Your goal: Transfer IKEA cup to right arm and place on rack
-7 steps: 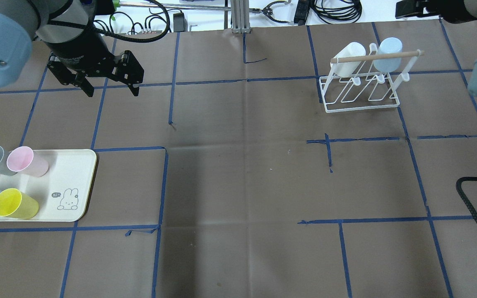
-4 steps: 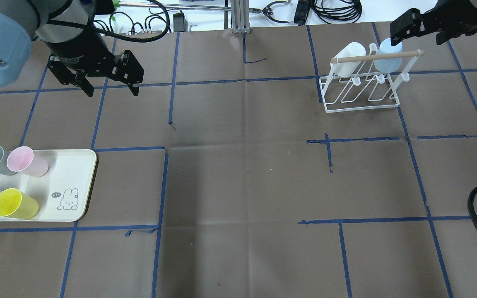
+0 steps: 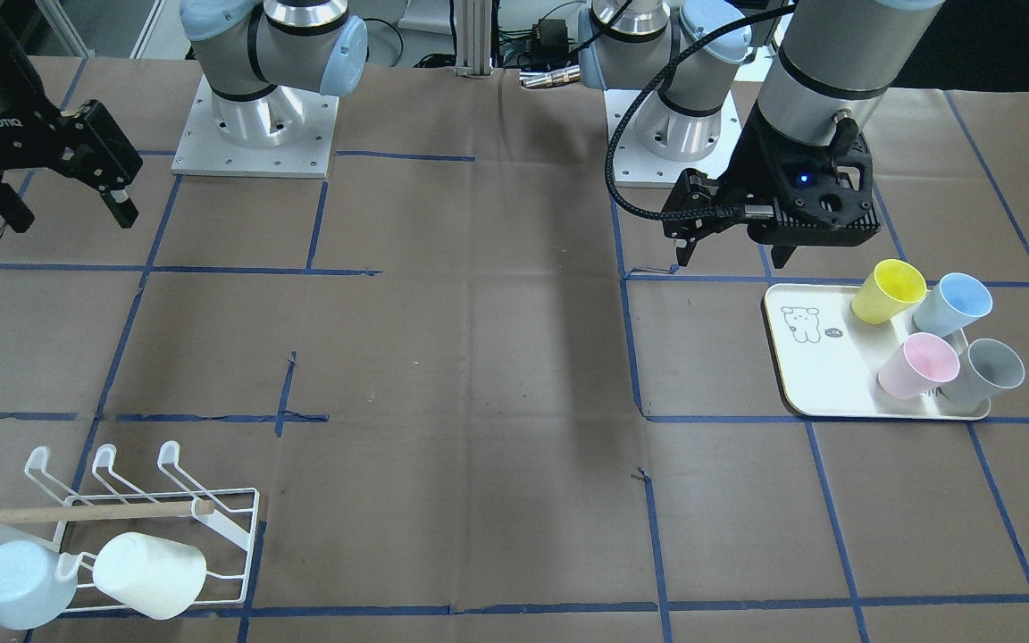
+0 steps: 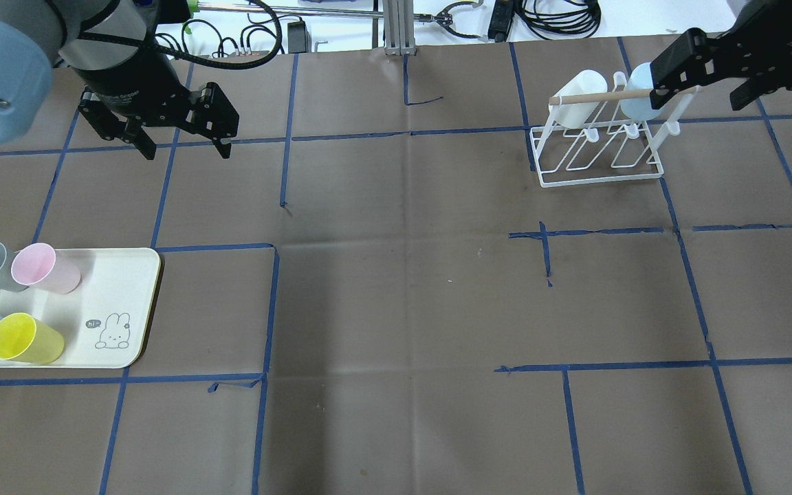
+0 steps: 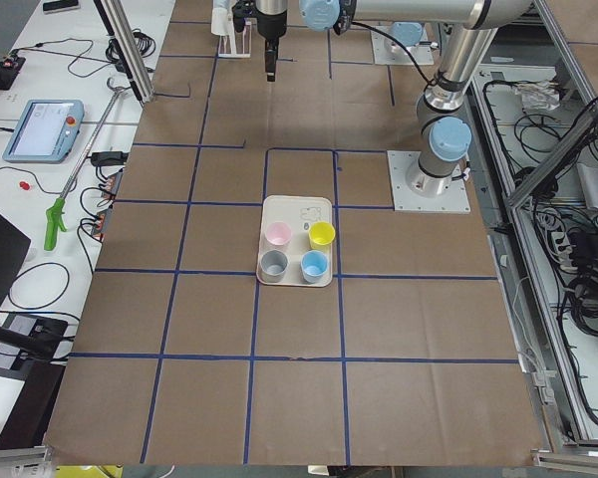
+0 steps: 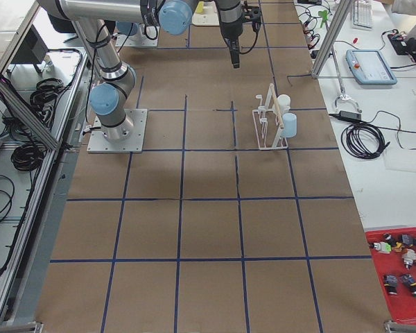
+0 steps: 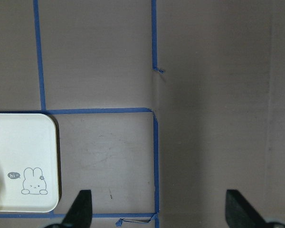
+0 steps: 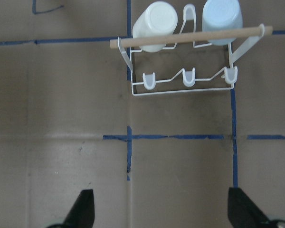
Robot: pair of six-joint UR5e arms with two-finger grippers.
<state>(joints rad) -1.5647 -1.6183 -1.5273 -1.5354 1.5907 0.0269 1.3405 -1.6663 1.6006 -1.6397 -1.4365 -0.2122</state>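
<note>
Advancing from the far right corner to above rack, right gripper spread wide, empty; left gripper unmoved near far left edge, likewise spread, empty.

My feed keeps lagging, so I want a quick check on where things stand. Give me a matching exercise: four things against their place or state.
Things:
1. yellow cup
2. white cup
3. left gripper
4. right gripper

Places or states:
A. hung on the rack
B. open and empty, its wrist camera shows the tray
C. on the tray
D. open and empty, its wrist camera shows the rack

Pairs: 1-C, 2-A, 3-B, 4-D.
</note>
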